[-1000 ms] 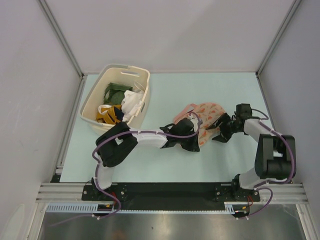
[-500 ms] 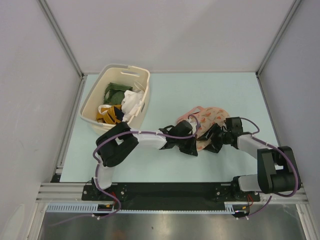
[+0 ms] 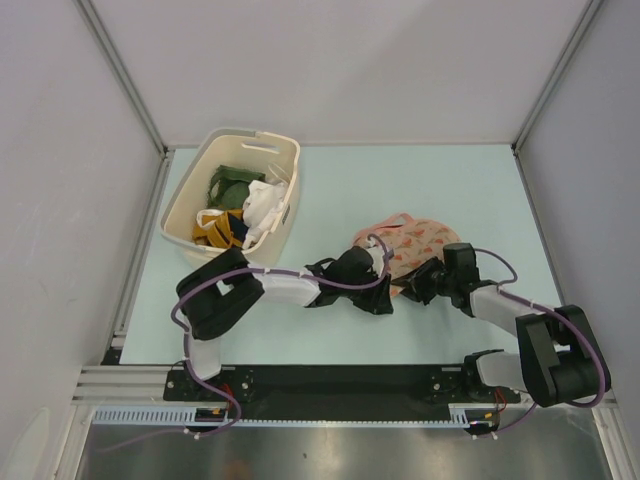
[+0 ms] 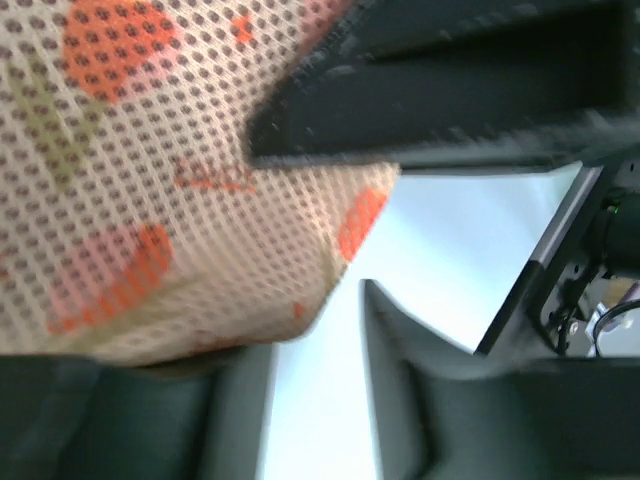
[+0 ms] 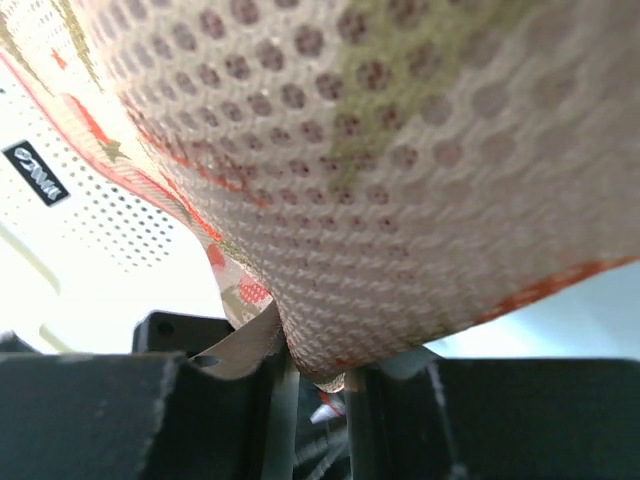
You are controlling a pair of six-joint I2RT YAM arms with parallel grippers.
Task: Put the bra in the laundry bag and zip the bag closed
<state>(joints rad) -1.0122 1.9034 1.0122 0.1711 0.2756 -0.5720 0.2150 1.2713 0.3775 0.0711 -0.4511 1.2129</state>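
You seem at closing the bag [image 3: 425, 238]: right gripper [image 5: 320, 380] pinches its near edge, left gripper [image 4: 315, 215] is open beside it, needing a grip next.

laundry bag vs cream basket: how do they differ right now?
The laundry bag is soft pink printed mesh lying flat in the middle; the basket is rigid cream plastic standing far left. The left claw and right claw are at the laundry bag's near edge; nothing touches the basket. The basket shows clothes through its open top; the laundry bag's contents are hidden. Both sit on the table.
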